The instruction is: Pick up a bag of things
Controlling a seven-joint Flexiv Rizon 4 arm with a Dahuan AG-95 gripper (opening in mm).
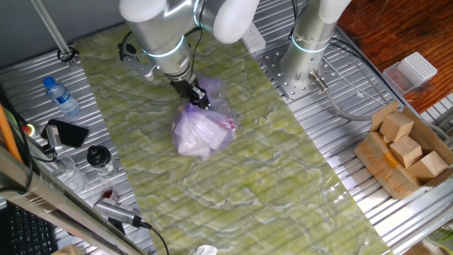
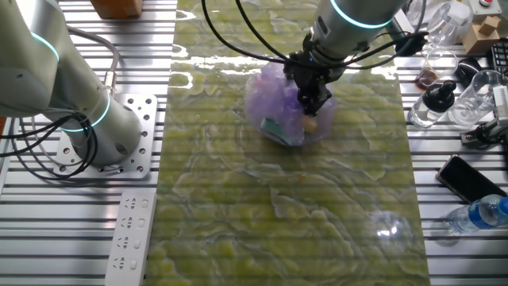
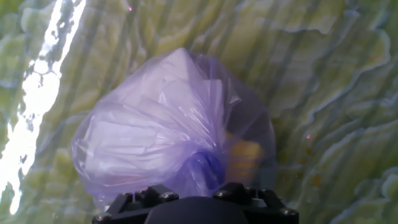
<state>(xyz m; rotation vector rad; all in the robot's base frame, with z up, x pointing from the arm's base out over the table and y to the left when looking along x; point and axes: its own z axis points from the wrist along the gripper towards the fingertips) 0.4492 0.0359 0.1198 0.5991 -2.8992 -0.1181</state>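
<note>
The bag of things (image 1: pixel 203 129) is a pale lilac translucent plastic bag on the green patterned mat, near the middle. It also shows in the other fixed view (image 2: pixel 276 107), with teal and yellow items visible inside, and it fills the hand view (image 3: pixel 168 130). My gripper (image 1: pixel 197 95) is at the bag's crinkled top, which gathers in between the jaws (image 3: pixel 198 177). The jaws look closed on that bunched top. In the other fixed view the gripper (image 2: pixel 310 105) sits over the bag's right side. I cannot tell whether the bag is off the mat.
A cardboard box of wooden blocks (image 1: pixel 403 152) stands at the right. A water bottle (image 1: pixel 60 95), a phone (image 1: pixel 67 132) and small jars (image 1: pixel 99 157) lie at the left. A second arm's base (image 1: pixel 308 67) stands behind the mat. A power strip (image 2: pixel 131 238) lies beside the mat.
</note>
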